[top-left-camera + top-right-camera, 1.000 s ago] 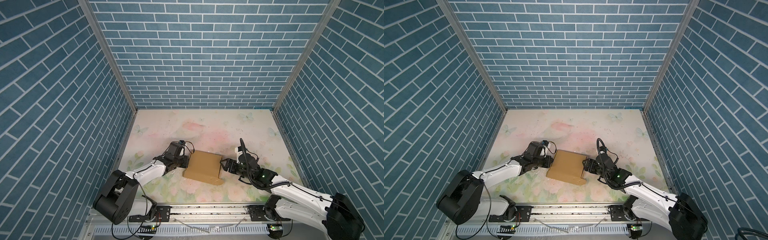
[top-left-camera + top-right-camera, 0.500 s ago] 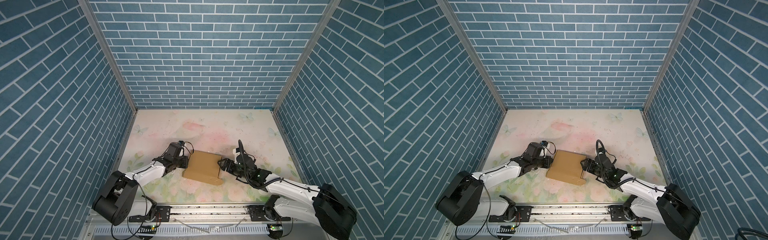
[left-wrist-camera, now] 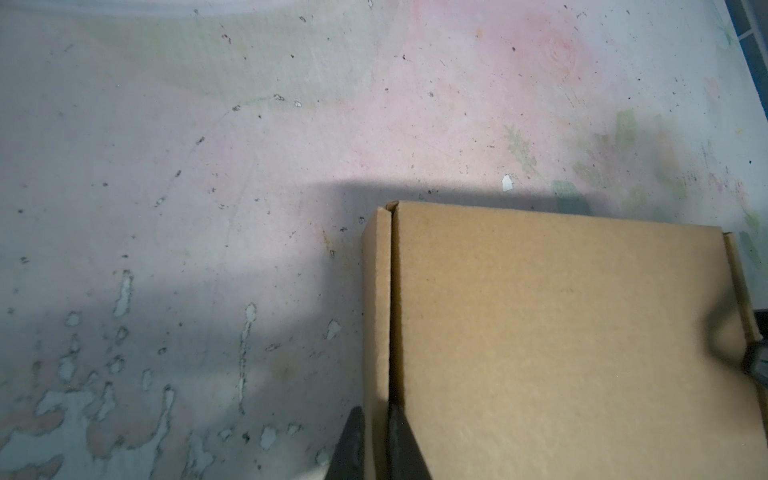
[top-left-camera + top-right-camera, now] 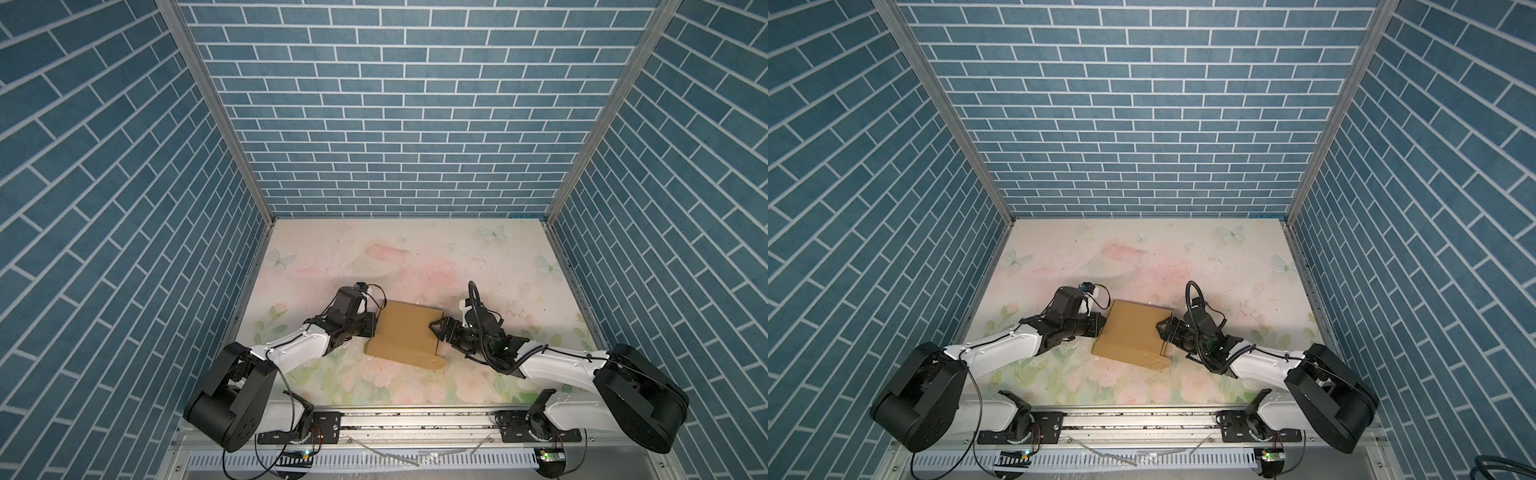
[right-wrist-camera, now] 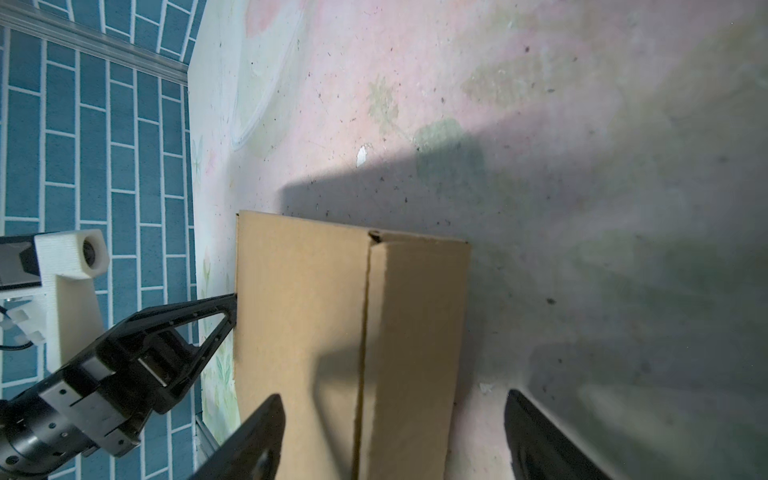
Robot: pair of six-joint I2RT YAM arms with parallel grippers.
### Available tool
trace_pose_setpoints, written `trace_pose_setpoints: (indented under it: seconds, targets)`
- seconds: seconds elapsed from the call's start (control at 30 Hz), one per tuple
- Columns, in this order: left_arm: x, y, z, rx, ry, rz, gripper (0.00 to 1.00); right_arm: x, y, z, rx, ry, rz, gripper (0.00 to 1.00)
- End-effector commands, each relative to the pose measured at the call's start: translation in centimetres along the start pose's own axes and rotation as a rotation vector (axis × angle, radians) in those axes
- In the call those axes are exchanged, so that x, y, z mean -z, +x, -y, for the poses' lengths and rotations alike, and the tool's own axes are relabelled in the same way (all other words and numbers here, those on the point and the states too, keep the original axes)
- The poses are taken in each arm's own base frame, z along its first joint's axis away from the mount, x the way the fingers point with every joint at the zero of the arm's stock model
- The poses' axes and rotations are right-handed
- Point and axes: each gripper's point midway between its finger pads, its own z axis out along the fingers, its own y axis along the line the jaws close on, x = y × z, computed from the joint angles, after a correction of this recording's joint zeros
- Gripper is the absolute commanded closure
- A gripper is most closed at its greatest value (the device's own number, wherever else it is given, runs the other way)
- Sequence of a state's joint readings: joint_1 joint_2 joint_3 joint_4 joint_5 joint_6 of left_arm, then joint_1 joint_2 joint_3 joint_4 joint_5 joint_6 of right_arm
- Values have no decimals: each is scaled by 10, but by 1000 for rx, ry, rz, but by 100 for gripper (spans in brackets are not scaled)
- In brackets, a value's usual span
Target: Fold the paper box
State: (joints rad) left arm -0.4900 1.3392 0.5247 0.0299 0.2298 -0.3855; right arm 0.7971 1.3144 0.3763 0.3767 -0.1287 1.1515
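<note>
- The bench (image 4: 419, 253) has a pale floral print of pink blooms and green leaves, with butterflies (image 4: 492, 233) toward 12 o'clock. Both wrist views show it flecked with dark specks. The left wrist view also shows pale chipped patches.
- Blue brick-pattern walls (image 4: 407, 104) close the bench in at 9, 12 and 3 o'clock, meeting at metal posts (image 4: 216, 108). A rail (image 4: 415, 424) along 6 o'clock carries both arm bases.
- The box (image 4: 405, 332) is plain brown cardboard. It lies on the bench toward 6 o'clock from the middle, between the two arms. A flat panel faces up, and a rounded tab juts out at its 5 o'clock corner.
- The left end effector (image 3: 376, 446) is at the box's 9 o'clock edge. It is almost closed and pinches the narrow side strip.
- The right end effector (image 5: 395, 436) is at the box's 3 o'clock edge with its jaws spread wide. One finger is over the top panel and the other is out over bare bench, clear of the side wall. It grips nothing.
</note>
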Motion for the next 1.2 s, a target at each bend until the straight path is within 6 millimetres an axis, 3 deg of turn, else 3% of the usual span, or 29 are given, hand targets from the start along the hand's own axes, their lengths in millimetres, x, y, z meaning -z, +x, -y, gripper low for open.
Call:
trace_pose_setpoints:
  seconds: [0.0,0.63,1.17]
  targets:
    - [-1,24,-14,22,-40,-73,86,-5,3,1,-48,-35,-7,18]
    - [-1,17,-9,22,-26,-66,82,-22,-7,-49,-24,-234,-20,22]
    - [4,9,-4,12,-22,-66,76,-31,-13,-68,-47,-283,-24,28]
